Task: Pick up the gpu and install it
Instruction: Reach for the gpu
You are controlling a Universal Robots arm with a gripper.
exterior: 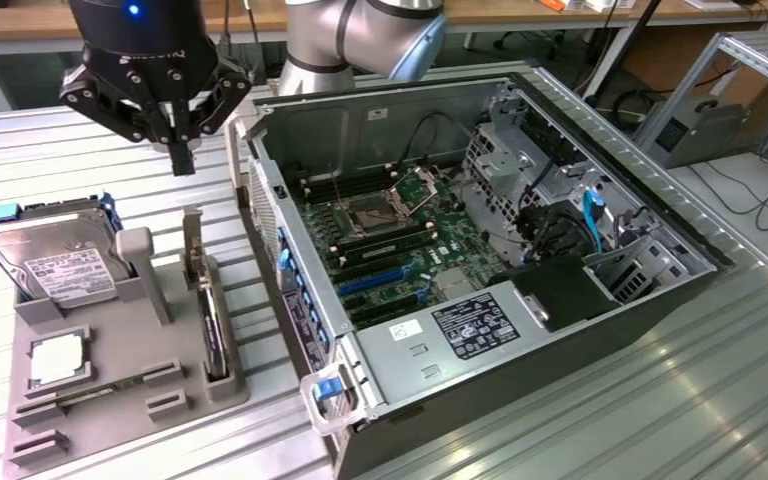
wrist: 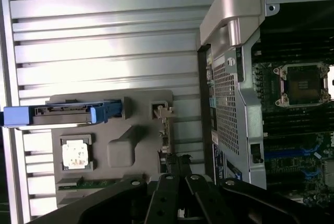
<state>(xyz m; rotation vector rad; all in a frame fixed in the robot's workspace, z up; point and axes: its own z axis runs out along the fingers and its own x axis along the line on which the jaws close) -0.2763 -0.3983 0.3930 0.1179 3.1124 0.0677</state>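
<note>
The gpu [exterior: 205,318] is a thin dark card standing on edge in a slot of the grey holder [exterior: 144,390], with its silver bracket end pointing up. In the wrist view the gpu [wrist: 165,132] appears edge-on, just beyond my fingertips. My gripper [exterior: 181,152] hangs above the table behind the holder, higher than the gpu and not touching it, with its fingers shut and nothing between them. The wrist view shows the gripper [wrist: 178,174] closed as well.
A hard drive with blue rails [exterior: 57,262] and a square CPU chip [exterior: 57,358] also sit in the holder. The open computer case [exterior: 624,330] lies at the exterior view's right, with its motherboard [exterior: 398,235] and blue slots [exterior: 381,285] exposed. The table is ribbed metal [exterior: 64,150].
</note>
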